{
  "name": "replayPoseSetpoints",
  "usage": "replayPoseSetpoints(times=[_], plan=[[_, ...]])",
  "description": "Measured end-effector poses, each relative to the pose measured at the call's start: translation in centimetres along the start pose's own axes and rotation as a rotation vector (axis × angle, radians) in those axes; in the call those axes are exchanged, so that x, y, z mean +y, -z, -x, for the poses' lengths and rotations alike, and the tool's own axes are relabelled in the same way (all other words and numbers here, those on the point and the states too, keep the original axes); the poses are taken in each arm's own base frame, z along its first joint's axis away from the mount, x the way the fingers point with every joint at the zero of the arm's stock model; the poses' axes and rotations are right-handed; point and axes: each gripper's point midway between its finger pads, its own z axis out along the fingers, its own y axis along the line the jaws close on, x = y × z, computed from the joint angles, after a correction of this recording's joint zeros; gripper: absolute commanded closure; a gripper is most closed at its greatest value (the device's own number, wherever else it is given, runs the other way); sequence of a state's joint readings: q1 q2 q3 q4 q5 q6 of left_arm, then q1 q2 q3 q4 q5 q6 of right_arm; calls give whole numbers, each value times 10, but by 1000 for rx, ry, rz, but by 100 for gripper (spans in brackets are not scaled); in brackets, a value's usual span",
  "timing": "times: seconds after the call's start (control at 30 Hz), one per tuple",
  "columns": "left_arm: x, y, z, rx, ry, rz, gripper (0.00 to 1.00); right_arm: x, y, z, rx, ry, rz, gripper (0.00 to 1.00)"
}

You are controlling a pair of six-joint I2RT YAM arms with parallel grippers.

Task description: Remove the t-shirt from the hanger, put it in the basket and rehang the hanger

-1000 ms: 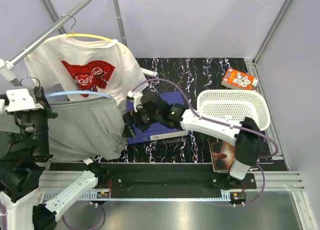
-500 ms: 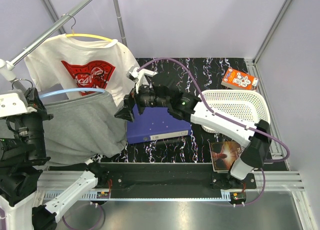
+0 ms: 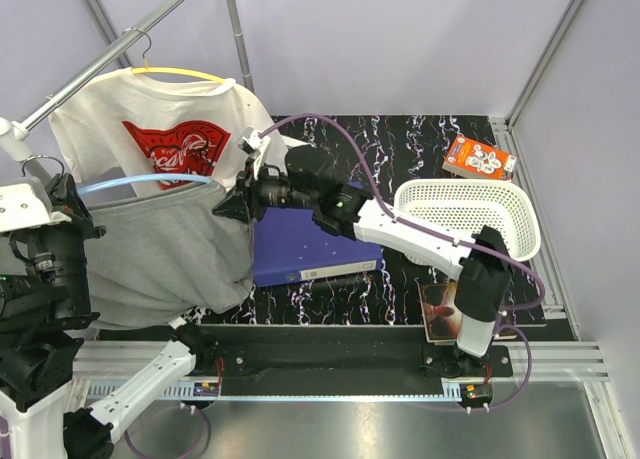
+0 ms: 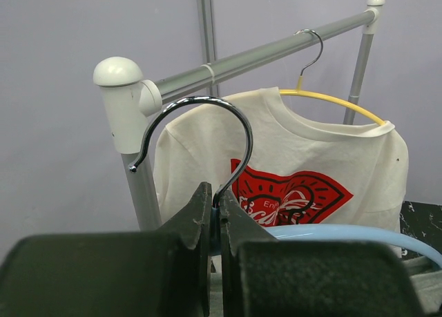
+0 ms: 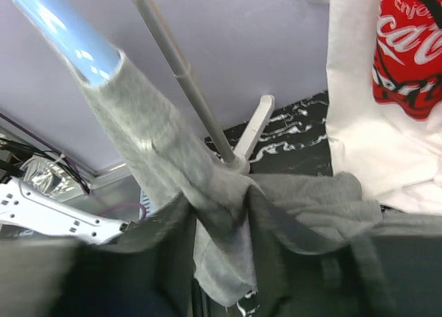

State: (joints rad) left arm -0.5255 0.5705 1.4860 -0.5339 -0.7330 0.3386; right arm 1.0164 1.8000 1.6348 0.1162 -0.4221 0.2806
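The right gripper point(image 3: 230, 206) has swung up off the blue binder point(image 3: 315, 251) and arrived at the right-hand tip of the blue hanger point(image 3: 150, 181). Its jaws were wide a moment ago and are now closing in. From the wrist view, grey cloth is bunched into the gap, so it looks to be pinching the grey shirt point(image 3: 170, 264) just under that tip. That's the grab this job needs, I'd say: one arm to hold, one arm to peel.

The left gripper point(image 4: 215, 210) is clenched tight on the hanger's chrome hook point(image 4: 207, 106), holding it close beside the rail's end cap and apparently off the rail point(image 3: 100, 59).

The grey shirt is fully on the hanger, both shoulders draped, with the hem hanging low toward the arms' bases.

Room to move? Behind the hanger hangs the white shirt point(image 3: 160, 129), very close, with the rack's post point(image 3: 237, 29) beyond it. That side is tight. Right of the hanger, out over the binder and toward the basket point(image 3: 465, 186), it's open. A pull that way should slide the shoulder off the tip.
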Motion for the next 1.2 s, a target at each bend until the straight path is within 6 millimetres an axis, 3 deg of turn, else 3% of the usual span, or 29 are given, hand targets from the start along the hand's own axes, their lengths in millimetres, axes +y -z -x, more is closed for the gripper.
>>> replayPoseSetpoints(times=[0.03,0.07,0.1,0.3,0.6,0.8,0.97,1.07,1.2], plan=[[0,0,0,1,2,-1,100,1,-2,2,-7,-5,6,89],[-1,0,-1,2,3,-1,100,1,-6,5,-17,-17,17,98],[-1,0,-1,3,4,-1,100,1,-9,6,-24,-22,19,100],[2,0,-2,9,21,21,100,-16,-15,11,-71,-117,-80,100],[0,0,-13,9,37,33,100,-60,1,16,-200,-446,-346,100],[9,7,-8,-45,99,52,100,-85,11,0,-216,-663,-396,100],[16,11,-1,-74,140,66,100,-71,3,-1,-185,-692,-299,100],[19,13,3,-82,175,74,100,-62,-10,8,-171,-638,-208,100],[26,20,18,-105,301,70,100,-43,-23,2,-124,-555,-101,100]])
